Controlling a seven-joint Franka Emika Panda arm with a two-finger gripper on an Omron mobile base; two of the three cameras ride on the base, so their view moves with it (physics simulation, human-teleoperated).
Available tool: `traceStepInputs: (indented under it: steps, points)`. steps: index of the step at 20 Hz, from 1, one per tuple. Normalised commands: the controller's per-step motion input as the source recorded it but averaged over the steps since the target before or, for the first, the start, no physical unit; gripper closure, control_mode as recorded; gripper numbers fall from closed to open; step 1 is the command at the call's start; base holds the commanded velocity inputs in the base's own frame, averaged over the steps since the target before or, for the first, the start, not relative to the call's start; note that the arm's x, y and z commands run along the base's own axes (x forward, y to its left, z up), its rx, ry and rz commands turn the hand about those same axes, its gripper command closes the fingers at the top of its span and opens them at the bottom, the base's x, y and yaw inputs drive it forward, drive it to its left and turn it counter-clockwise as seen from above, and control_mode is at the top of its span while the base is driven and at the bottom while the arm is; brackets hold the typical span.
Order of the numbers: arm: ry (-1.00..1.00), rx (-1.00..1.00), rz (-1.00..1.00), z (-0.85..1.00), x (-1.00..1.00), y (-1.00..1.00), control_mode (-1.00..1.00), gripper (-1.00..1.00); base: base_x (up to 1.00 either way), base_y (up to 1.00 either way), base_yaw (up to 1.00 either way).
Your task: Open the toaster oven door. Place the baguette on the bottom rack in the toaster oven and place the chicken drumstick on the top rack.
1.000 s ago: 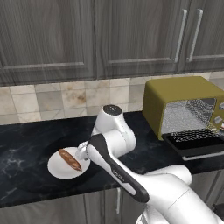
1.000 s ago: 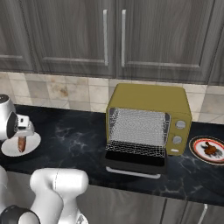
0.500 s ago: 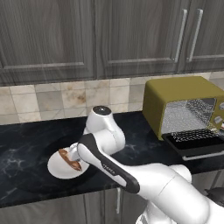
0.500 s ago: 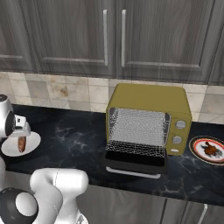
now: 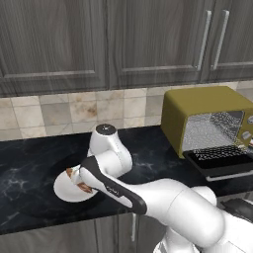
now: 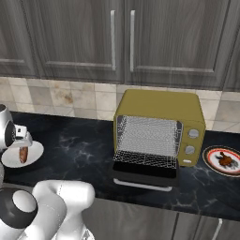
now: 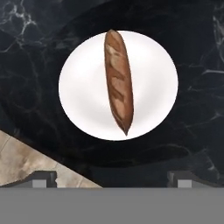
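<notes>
Arm now lower over slim, slashed baguette (image 7: 118, 81)

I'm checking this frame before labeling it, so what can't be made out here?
- Baguette and white plate, left base view: mostly behind the arm.
- Gripper, hand view: fingertips cut off at the bottom edge.
- Chicken drumstick, right base view: too small for detail.
- Toaster oven knobs, left base view: cut off by the right edge.
</notes>
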Motion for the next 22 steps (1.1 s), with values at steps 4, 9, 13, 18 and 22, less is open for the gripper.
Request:
traceStepInputs:
  steps: [4,9,13,18,22]
  points:
    - [0.0,-0.1,-0.02,-0.19,0.29,0.06,-1.0,-1.0,0.0,0.0,0.0]
    - [0.0,-0.03,0.0,-0.23,0.35,0.11,-1.0,-1.0,0.0,0.0,0.0]
    - [0.01,0.0,0.0,-0.27,0.3,0.14,-1.0,-1.0,0.0,0.0,0.0]
    - [0.07,0.0,0.0,-0.35,0.27,0.25,-1.0,-1.0,0.0,0.0,0.0]
    - [0.04,-0.01,0.0,-0.27,0.16,0.14,-1.0,-1.0,0.0,0.0,0.0]
